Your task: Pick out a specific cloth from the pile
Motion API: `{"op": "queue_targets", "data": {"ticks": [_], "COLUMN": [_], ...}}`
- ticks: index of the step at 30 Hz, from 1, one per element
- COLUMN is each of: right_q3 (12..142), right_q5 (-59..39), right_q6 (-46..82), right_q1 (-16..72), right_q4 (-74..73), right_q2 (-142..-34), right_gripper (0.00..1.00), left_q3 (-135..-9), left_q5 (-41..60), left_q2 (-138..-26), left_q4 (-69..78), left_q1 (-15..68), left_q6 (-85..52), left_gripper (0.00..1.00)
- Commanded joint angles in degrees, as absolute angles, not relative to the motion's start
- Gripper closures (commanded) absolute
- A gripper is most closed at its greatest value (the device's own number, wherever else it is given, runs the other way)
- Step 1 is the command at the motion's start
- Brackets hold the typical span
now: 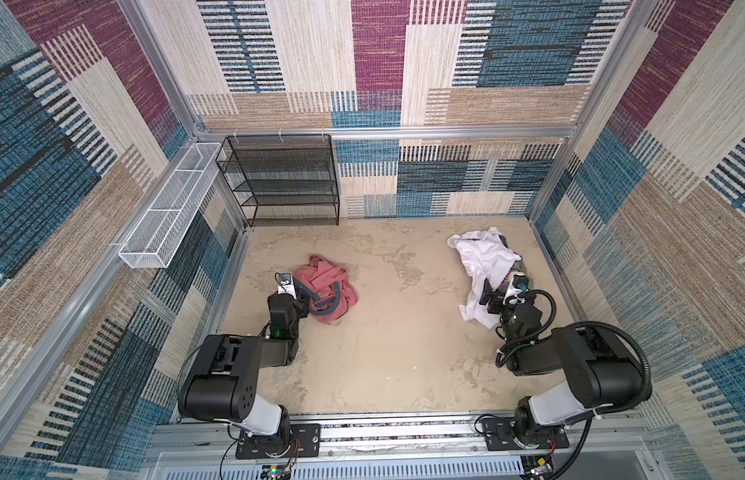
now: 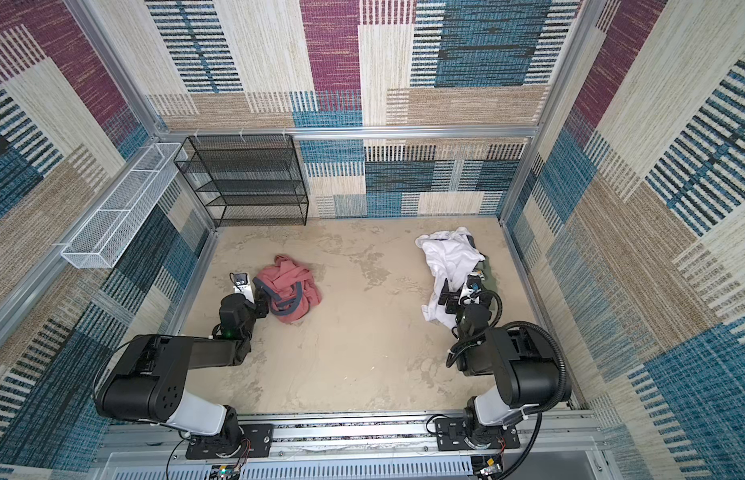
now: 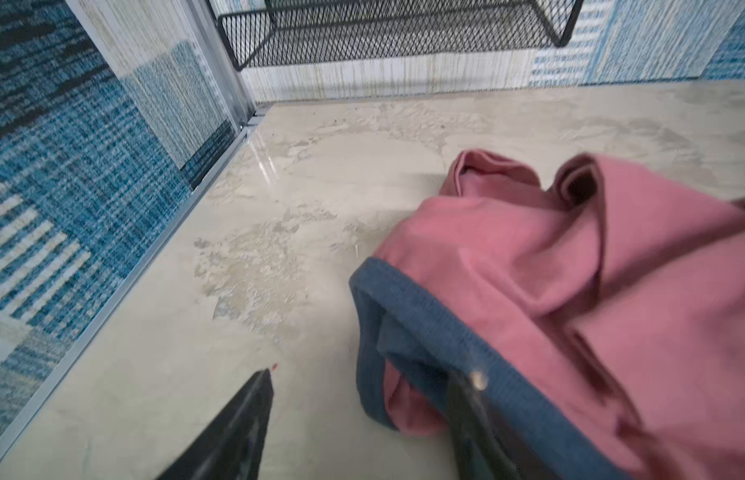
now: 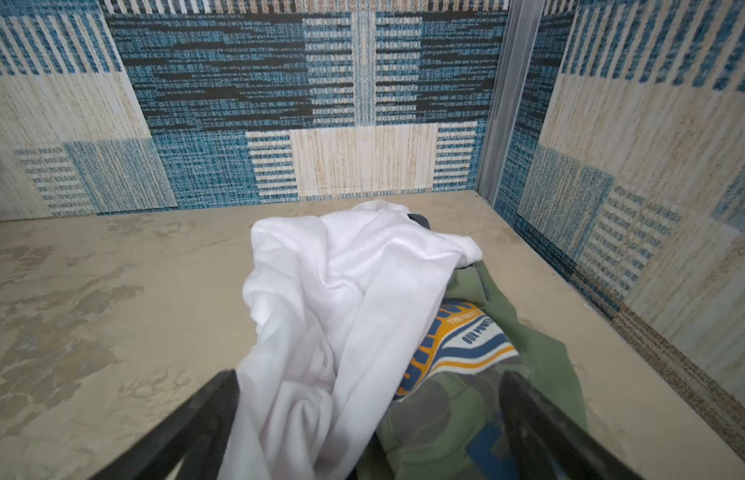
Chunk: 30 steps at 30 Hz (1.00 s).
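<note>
I see salmon-red cloth point(image 1: 327, 291) alone at 10 o'clock on table point(image 1: 404, 353), well apart from pile point(image 1: 487, 257) at 2 o'clock; I judge it separated. My left gripper point(image 3: 366, 376) has jaws apart astride grey-blue trim point(image 3: 425, 316), gripping nothing. Right gripper point(image 4: 368, 374) is wide over white garment point(image 4: 341, 291), probably to steady the pile.
</note>
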<state>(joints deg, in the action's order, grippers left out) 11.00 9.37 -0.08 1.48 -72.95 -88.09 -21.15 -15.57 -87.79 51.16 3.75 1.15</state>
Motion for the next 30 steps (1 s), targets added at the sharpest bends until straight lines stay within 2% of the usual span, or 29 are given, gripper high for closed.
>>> {"op": "queue_targets", "data": {"ticks": [1,30], "right_q3": [11.4,11.4], "right_q5": [7.4,7.5], "right_q6": [-0.1,-0.2], "right_q1": [1.2,1.2], "right_q4": [-75.0,-74.9], "right_q2": [-88.0,-88.1], "right_gripper": [0.00,0.00], "left_q3": [-23.0,-23.5], "left_q5": [-12.7,-11.4], "left_q2": [-87.7,-88.2], "left_q4": [48.4,48.6], "left_q1": [2.6,1.6], "left_q6": [0.8,0.2], "left_gripper": [0.29,0.29]}}
